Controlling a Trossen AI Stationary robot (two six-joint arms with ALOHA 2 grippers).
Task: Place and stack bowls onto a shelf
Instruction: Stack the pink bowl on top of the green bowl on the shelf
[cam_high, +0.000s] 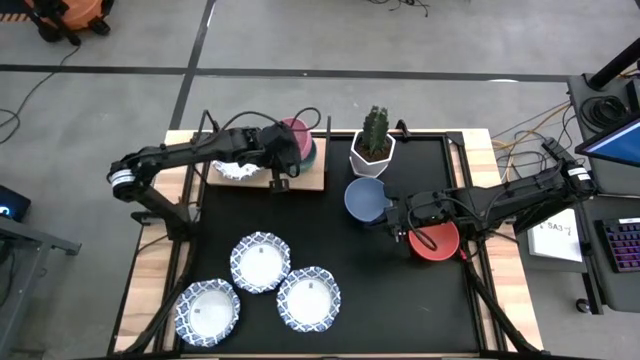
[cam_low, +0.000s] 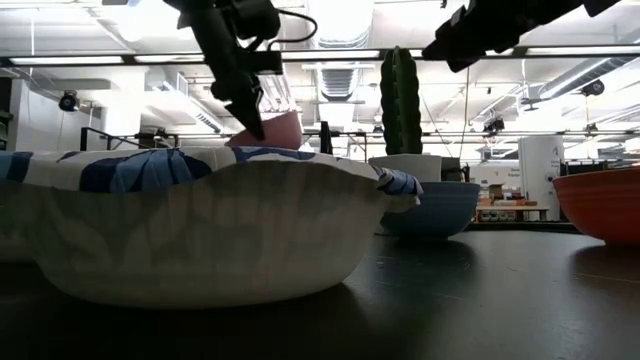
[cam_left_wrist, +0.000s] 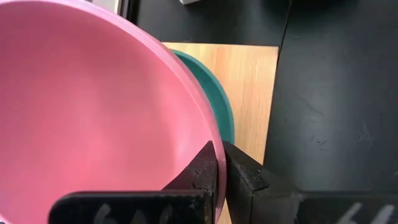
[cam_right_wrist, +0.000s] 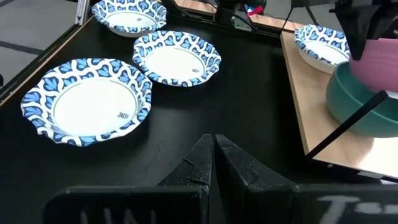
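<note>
The solid pink round bowl (cam_left_wrist: 93, 112) is clamped by its rim in the left claw (cam_left_wrist: 221, 165) above the solid green bowl (cam_right_wrist: 360, 109) on the light-brown wooden shelf (cam_high: 305, 180), evidently for nesting, while the right claw (cam_right_wrist: 213, 163), fingers together and empty, is held over the black desk (cam_high: 360, 270).

Three patterned bowls (cam_right_wrist: 177, 57) lie on the tabletop (cam_right_wrist: 249, 118); shelf (cam_right_wrist: 317, 109) carries a fourth (cam_right_wrist: 320, 42), plus green bowl, with pink bowl (cam_right_wrist: 380, 57) held above it.

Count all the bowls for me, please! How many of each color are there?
White with blue pattern: 4, three on the table and one on the shelf
Pink bowl: 1
Green bowl: 1
Blue bowl: 1
Red bowl: 1
Total: 8 bowls
</note>
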